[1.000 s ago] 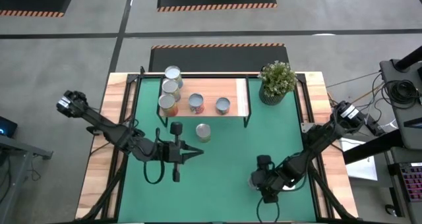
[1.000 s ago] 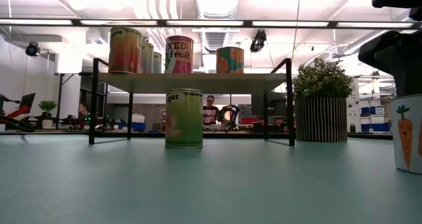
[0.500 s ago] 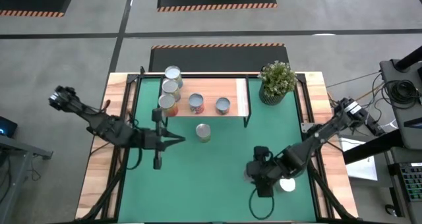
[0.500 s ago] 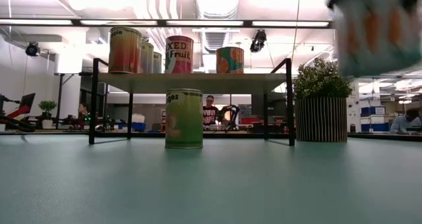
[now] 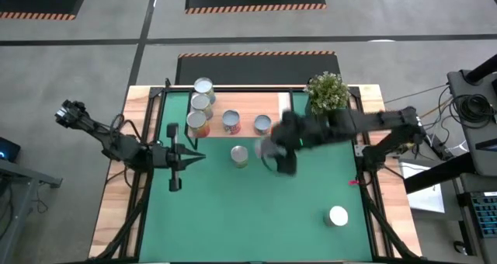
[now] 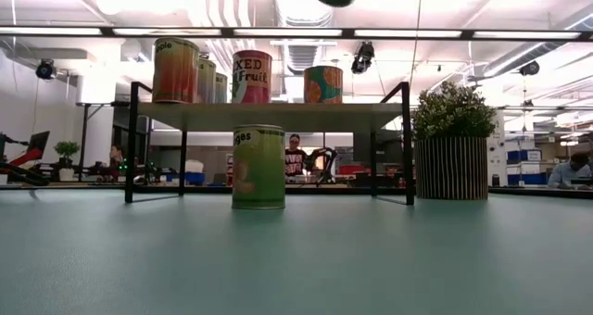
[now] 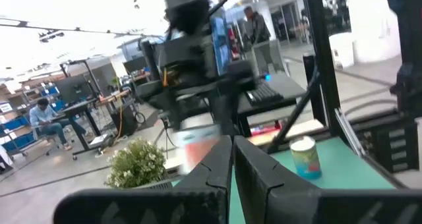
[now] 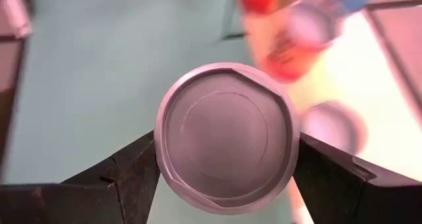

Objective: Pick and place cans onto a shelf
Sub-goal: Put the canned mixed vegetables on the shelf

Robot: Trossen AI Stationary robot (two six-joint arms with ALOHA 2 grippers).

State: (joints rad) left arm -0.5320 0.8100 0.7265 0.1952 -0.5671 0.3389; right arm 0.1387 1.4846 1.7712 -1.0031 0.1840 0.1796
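Observation:
My right gripper [image 5: 273, 149], blurred, is over the mat just in front of the light-wood shelf [image 5: 276, 103] and is shut on a can [image 8: 226, 137], whose silvery round end faces the wrist camera. Several cans stand on the shelf, among them one [image 5: 262, 124] at its front right. A green-labelled can [image 6: 258, 167] stands on the mat before the shelf, and another can [image 5: 338, 216] stands at the near right. My left gripper [image 5: 200, 157] is shut and empty over the mat's left part, its fingers [image 7: 232, 159] pointing toward the table's right edge. My right gripper pinches the can's side wall [image 8: 160, 151] between its two fingers [image 8: 135, 174], one on each side of the round end. The fingers slant down on it from above. The can is lifted clear of the mat, its round end up.
A potted plant [image 5: 327, 93] stands at the far right, close behind my right arm. The shelf's black legs [image 6: 132, 144] stand on the green mat [image 5: 233, 210]. People and desks show in the room beyond the table.
My right gripper has lifted a carrot-labelled can off the mat at the near right, leaving the other can there. It has carried the can up and toward the far edge and the shelf. My left gripper has drawn back toward the table's left edge.

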